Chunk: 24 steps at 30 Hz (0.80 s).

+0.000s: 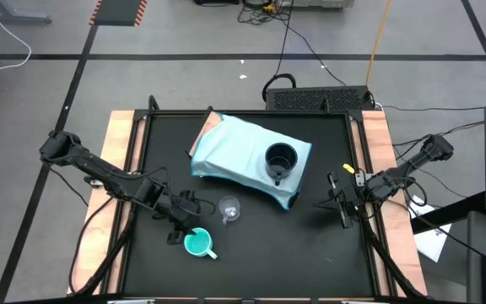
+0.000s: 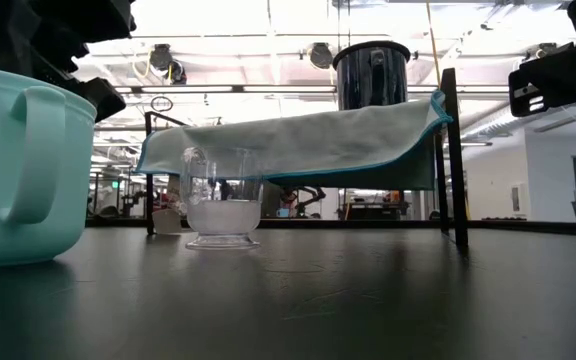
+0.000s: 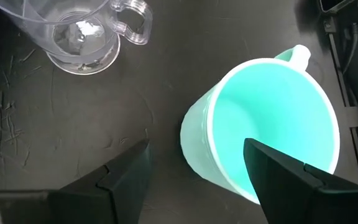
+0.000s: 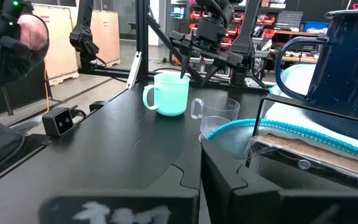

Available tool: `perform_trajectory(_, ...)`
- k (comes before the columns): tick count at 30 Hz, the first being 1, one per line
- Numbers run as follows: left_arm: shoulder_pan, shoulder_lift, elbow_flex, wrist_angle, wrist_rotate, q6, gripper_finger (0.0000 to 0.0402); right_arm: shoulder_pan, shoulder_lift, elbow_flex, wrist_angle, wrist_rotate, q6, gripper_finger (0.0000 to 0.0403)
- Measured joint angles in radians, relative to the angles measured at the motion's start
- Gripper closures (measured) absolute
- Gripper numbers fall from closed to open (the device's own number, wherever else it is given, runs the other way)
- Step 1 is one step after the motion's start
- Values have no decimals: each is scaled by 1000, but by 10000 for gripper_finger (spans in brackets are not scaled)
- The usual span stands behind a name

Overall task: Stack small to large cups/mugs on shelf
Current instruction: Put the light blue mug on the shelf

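Observation:
The black mug (image 1: 280, 160) stands upright on the light blue shelf (image 1: 234, 152), near the shelf's right end. The clear glass cup (image 1: 229, 209) stands on the black tabletop in front of the shelf. The teal mug (image 1: 198, 244) stands upright to its near left, with its teal handle (image 3: 298, 55) on the side away from my left arm. My left gripper (image 3: 197, 168) is open over the teal mug's rim. One finger (image 3: 278, 174) is over the mug's inside and the other (image 3: 123, 180) is outside its wall. My right gripper (image 1: 319, 203) is shut and empty, right of the shelf.
The shelf stands raised on dark legs (image 2: 452, 160), with open room under it in the low view. A dark frame and wooden strips (image 1: 123, 169) border the tabletop. A person (image 4: 17, 43) is beyond the table's edge in the right wrist view.

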Motion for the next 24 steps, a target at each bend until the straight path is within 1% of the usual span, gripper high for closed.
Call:
perform_trajectory(6, -16, 0, 0, 9, 0, -24, 145, 0, 0, 0, 0, 0, 0, 403)
perform_trajectory(12, -47, 0, 0, 30, -56, -86, 145, 0, 0, 0, -1, 0, 5, 403)
perform_trajectory(19, -75, 1, 0, 39, -107, -119, 144, 0, 0, 0, -9, 0, 8, 403)
perform_trajectory(24, -81, 59, -2, 41, -124, -131, 144, 0, 0, 0, -8, 0, 8, 403)
